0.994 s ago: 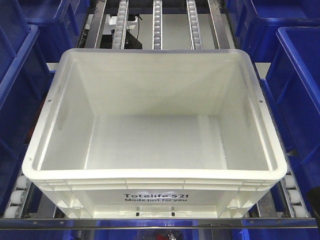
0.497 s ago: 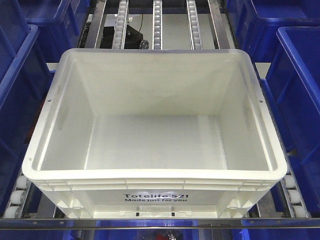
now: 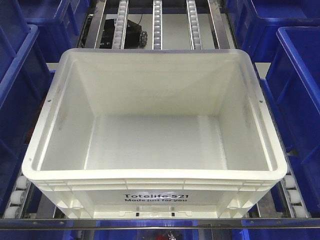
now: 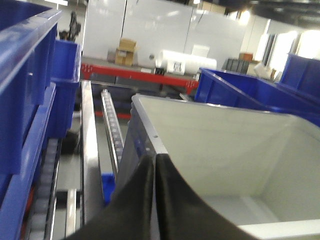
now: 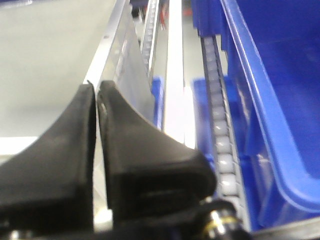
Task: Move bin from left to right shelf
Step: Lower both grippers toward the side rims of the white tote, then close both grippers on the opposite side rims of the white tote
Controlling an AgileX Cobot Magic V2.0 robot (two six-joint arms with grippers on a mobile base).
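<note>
The white bin (image 3: 155,176) with black "Totelife 521" print sits empty on the roller tracks, filling the middle of the front view. Neither gripper shows in that view. In the left wrist view my left gripper (image 4: 155,158) is in front of the bin near its left wall, not holding the rim. In the right wrist view my right gripper (image 5: 96,88) is in front of the bin near its right wall, not holding the rim.
Dark blue totes (image 3: 20,85) (image 3: 297,85) crowd both sides of the bin. Roller tracks (image 3: 157,25) run away behind it and a metal rail (image 3: 160,223) crosses in front. A black device (image 3: 127,36) lies under the far rollers.
The black device behind the rollers has shifted to the right. The bin looks unchanged.
</note>
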